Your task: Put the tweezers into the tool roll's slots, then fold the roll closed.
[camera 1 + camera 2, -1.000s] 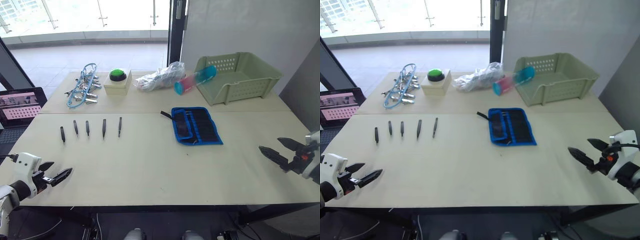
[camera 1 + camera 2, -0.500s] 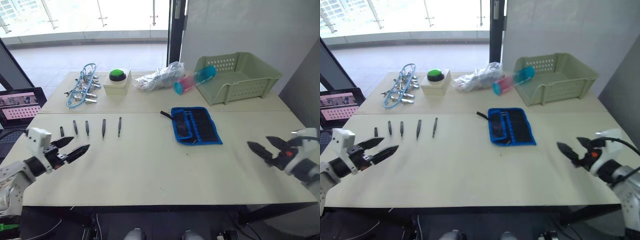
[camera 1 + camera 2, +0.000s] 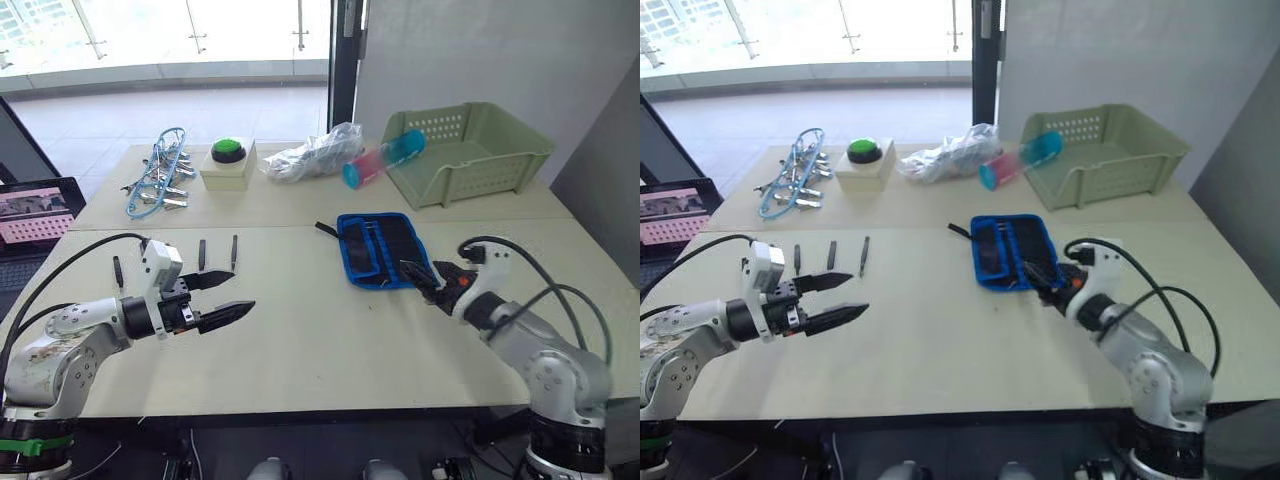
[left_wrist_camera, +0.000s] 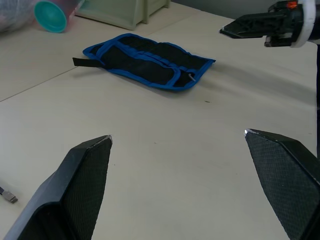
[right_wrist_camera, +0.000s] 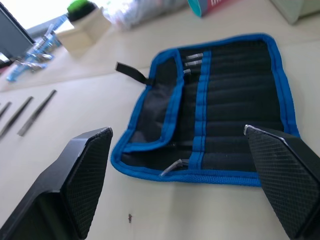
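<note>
The right gripper [image 3: 420, 279], black fingers spread and empty, hovers at the near edge of the flat black fabric tool roll with blue trim [image 3: 387, 250], lying unfolded. The left gripper [image 3: 222, 295], also spread, hangs just beside the slim dark metal tweezers [image 3: 201, 254] lined up on the table [image 3: 320, 350].

both arms now reach inward over the table: the left gripper [image 3: 222, 294], jaws apart, sits at lower left just below the tweezers [image 3: 234, 249]; the right gripper [image 3: 421, 279], jaws apart, sits at the tool roll [image 3: 383, 248]'s lower right edge.
</note>
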Action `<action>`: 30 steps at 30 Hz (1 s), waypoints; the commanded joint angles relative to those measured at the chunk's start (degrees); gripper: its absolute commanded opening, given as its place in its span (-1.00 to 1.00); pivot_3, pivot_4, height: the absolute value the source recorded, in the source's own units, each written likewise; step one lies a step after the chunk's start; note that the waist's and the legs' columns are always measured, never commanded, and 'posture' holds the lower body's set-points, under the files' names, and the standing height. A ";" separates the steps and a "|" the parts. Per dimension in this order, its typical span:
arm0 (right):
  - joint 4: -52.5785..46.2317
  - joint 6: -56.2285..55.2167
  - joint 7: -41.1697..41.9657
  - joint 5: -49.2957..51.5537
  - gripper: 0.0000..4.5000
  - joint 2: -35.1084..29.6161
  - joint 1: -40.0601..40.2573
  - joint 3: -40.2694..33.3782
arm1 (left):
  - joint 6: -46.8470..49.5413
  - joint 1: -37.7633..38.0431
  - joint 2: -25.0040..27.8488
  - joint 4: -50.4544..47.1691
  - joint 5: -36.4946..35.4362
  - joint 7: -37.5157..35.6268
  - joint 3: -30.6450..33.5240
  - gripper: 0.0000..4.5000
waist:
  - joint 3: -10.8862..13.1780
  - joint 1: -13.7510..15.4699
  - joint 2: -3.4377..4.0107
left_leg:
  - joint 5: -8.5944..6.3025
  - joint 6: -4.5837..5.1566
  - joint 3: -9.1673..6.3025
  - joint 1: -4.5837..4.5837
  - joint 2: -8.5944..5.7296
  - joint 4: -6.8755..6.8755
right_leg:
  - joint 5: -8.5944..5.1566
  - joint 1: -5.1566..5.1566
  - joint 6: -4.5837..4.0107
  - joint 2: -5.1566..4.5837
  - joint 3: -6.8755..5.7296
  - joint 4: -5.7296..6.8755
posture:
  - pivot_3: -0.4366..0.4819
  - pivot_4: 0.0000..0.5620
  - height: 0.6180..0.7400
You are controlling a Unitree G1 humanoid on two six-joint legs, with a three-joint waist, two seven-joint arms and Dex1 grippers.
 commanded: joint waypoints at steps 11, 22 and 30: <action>17.83 -8.27 -0.73 -8.45 0.99 8.71 -10.06 6.19 | -2.97 3.82 0.96 -5.41 0.92 -1.02 1.70 1.00 | 0.00 -0.39 0.00 | 0.00 0.00 -0.02 0.02 0.00 -0.01 | 0.00 -0.11 0.00 0.03 0.00 0.17 | -0.05 -0.47 1.00; 21.75 -10.52 1.92 -11.33 0.99 10.64 -12.23 8.00 | -4.57 4.72 1.05 -4.72 1.23 -0.60 1.94 1.00 | 0.00 -0.43 0.00 | 0.00 0.00 -0.03 0.02 0.01 -0.01 | 0.00 -0.19 -0.01 0.03 0.00 0.37 | -0.05 -0.47 1.00; 22.29 -10.96 2.31 -10.10 0.46 13.32 -13.10 5.43 | -5.28 5.18 0.97 -4.13 1.34 -0.32 2.28 1.00 | 0.00 -1.41 0.00 | 0.00 0.00 -0.05 0.02 0.04 -0.05 | 0.00 -0.28 -0.01 0.06 0.00 0.50 | -0.05 -0.47 1.00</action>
